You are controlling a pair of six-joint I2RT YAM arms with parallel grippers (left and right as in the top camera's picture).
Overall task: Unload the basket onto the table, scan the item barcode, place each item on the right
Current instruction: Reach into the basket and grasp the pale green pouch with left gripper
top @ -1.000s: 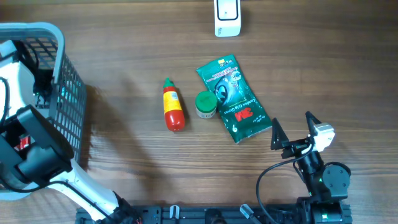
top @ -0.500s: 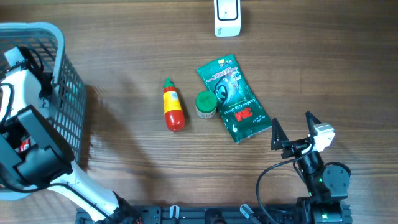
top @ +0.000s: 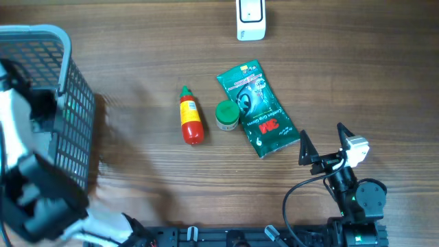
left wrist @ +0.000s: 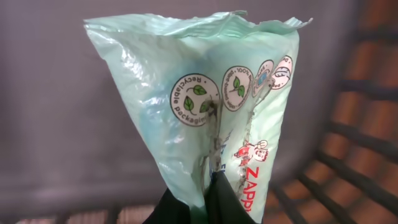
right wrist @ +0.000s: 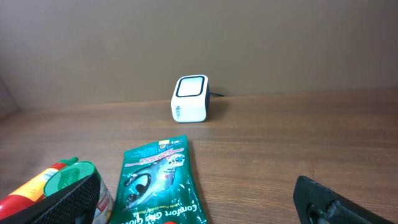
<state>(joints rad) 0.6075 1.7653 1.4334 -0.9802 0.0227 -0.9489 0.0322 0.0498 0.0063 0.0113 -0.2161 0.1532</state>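
Left wrist view: the left gripper [left wrist: 207, 202] is seen clamped narrowly on the lower edge of a pale green bag [left wrist: 205, 93]. The bag is held upright before the lens, with a crumpled seam down its middle. No barcode is shown on this face; only round recycling marks and part of a red name can be read. Behind the bag, dark bars of the basket [left wrist: 367, 155] are glimpsed, so the bag is judged to be at the basket, well left of the scanner [top: 250, 19].

From overhead, a red bottle [top: 191, 116], a green-lidded jar [top: 227, 115] and a green packet [top: 259, 110] are seen lying on the robot's side of the scanner. The right gripper [top: 322, 140] is held wide and empty, nearer the robot and to the scanner's right.

The pinch is taken on thin, slippery film, so the bag could be dropped if swung quickly. It could be snagged on the basket wall. If the barcode is creased or turned away from the scanner, no reading would be obtained.
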